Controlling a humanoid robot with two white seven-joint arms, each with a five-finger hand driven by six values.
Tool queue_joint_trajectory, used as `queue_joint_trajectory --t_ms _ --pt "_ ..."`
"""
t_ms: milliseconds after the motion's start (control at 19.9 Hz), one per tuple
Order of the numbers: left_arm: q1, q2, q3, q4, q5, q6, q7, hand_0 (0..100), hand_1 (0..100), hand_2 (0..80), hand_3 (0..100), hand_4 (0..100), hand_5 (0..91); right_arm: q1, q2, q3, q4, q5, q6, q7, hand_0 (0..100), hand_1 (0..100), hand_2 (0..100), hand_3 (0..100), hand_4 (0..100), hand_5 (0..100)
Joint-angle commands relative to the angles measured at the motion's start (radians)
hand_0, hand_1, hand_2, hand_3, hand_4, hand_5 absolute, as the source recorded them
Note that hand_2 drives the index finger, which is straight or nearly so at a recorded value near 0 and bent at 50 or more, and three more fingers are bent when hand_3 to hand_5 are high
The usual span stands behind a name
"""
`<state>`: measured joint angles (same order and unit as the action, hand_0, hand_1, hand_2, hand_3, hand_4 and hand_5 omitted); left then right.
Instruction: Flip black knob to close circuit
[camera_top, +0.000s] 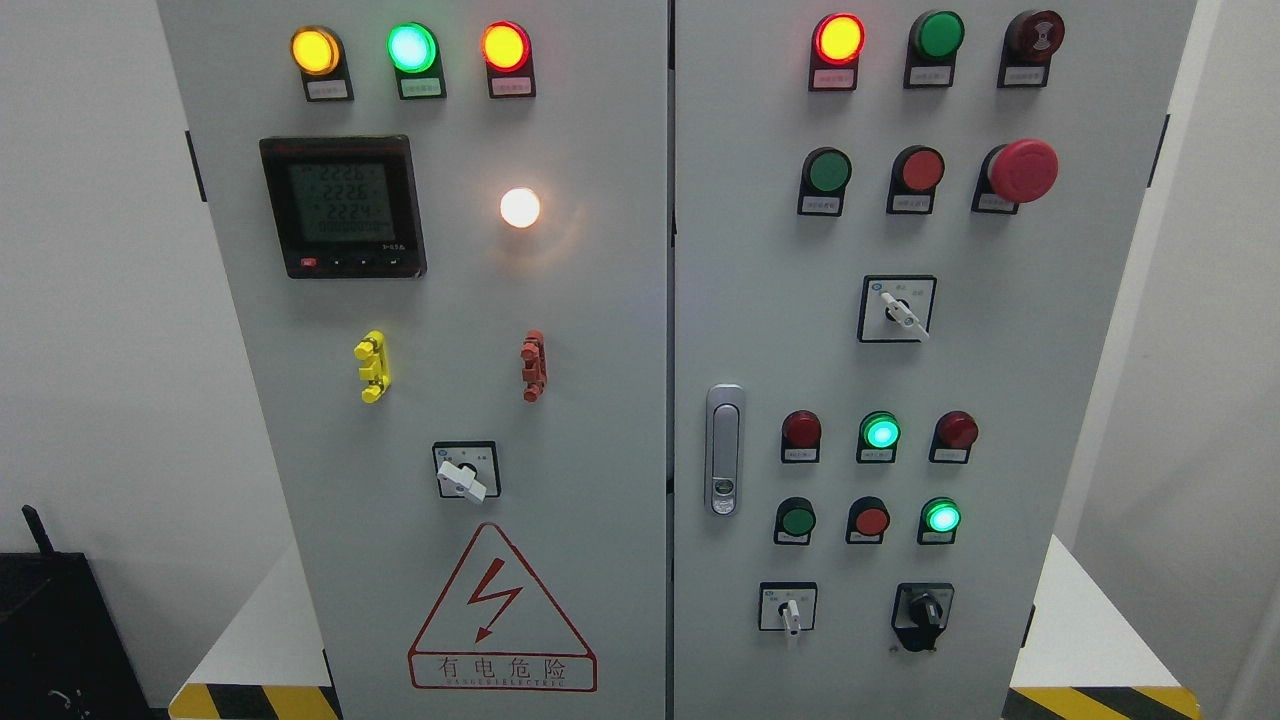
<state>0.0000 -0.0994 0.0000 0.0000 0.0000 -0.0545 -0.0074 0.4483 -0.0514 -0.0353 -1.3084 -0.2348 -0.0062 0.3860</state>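
Note:
The black knob (922, 612) sits on its light-coloured square plate at the lower right of the grey cabinet's right door (990, 360), its handle pointing roughly straight down. Just left of it is a white rotary switch (790, 610). Neither of my hands nor any arm shows in the head view.
The right door carries a white selector (903, 312), a red mushroom stop button (1022, 170), lit and unlit pilot lamps and a door latch (724, 449). The left door has a meter (343, 206), a white selector (463, 478) and a warning triangle (500, 612). A black box (50, 640) stands lower left.

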Motion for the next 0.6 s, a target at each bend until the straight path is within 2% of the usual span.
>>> queue_joint_trajectory --t_ms 0,151,302,352,402,452,503,553 --pt "0.034 0.000 0.011 -0.034 0.008 -0.001 0.000 0 0 0.0 5 3 0.0 0.050 0.007 -0.015 -0.690 -0.044 0.008 -0.001 0 4 9 18 14 0" --pt "0.034 0.000 0.011 -0.034 0.008 -0.001 0.000 0 0 0.0 5 3 0.0 0.063 -0.002 -0.031 -0.742 -0.038 -0.027 -0.015 0 5 12 22 15 1" --pt "0.034 0.000 0.011 -0.034 0.008 -0.001 0.000 0 0 0.0 5 3 0.0 0.046 -0.005 -0.104 -0.753 0.043 -0.063 -0.044 0 7 21 36 27 14" --pt "0.034 0.000 0.011 -0.034 0.008 -0.001 0.000 0 0 0.0 5 3 0.0 0.034 -0.016 -0.129 -0.752 0.131 -0.066 -0.062 0 10 31 52 40 28" --pt "0.034 0.000 0.011 -0.034 0.008 -0.001 0.000 0 0 0.0 5 3 0.0 0.018 -0.022 -0.156 -0.752 0.234 -0.069 -0.078 0 13 40 64 53 46" --pt "0.034 0.000 0.011 -0.034 0.008 -0.001 0.000 0 0 0.0 5 3 0.0 0.007 -0.027 -0.179 -0.747 0.347 -0.081 -0.090 0 14 42 68 56 50" --pt "0.034 0.000 0.011 -0.034 0.008 -0.001 0.000 0 0 0.0 5 3 0.0 0.001 -0.028 -0.190 -0.746 0.456 -0.107 -0.107 0 18 49 76 64 57" --pt "0.034 0.000 0.011 -0.034 0.008 -0.001 0.000 0 0 0.0 5 3 0.0 -0.009 -0.028 -0.192 -0.743 0.556 -0.139 -0.125 0 22 53 80 67 60"
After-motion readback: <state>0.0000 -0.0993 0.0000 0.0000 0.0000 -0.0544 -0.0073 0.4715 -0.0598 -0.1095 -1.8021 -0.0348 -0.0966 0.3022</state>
